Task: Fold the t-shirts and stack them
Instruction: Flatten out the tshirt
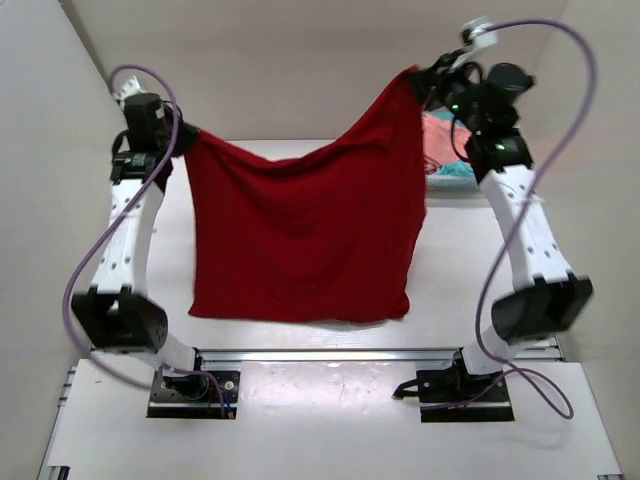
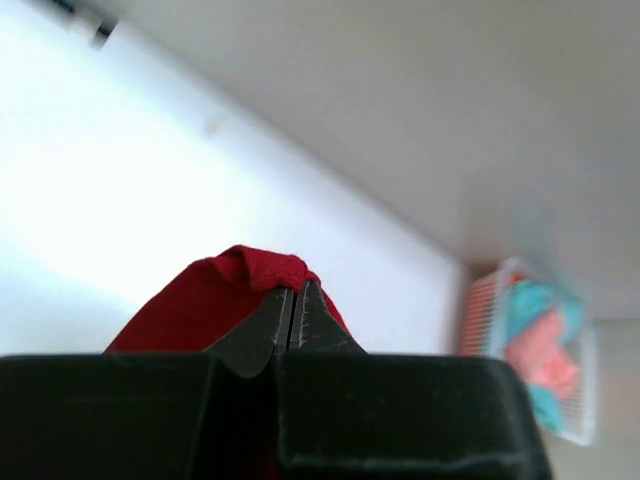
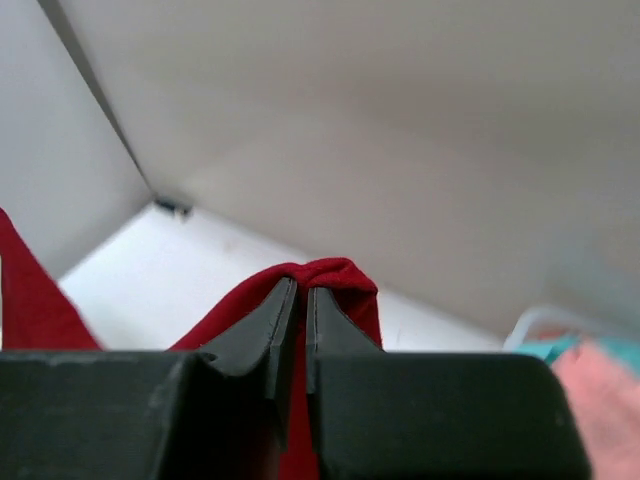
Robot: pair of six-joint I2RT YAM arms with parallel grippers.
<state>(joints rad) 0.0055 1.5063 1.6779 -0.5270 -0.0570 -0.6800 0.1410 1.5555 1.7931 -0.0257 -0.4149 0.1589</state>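
The large dark red t-shirt (image 1: 300,235) hangs spread between both arms above the table, its lower edge near the front. My left gripper (image 1: 183,140) is shut on its left top corner, seen as a red bunch (image 2: 245,270) at the fingertips in the left wrist view. My right gripper (image 1: 418,78) is shut on its right top corner (image 3: 330,275), held higher. The salmon pink t-shirt (image 1: 440,135) and the teal t-shirt (image 1: 458,170) lie in the basket behind the right arm; they also show blurred in the left wrist view (image 2: 540,355).
A white mesh basket (image 2: 480,310) stands at the back right of the table. White walls enclose the table at the back and sides. The arm bases sit on a rail at the near edge (image 1: 330,355).
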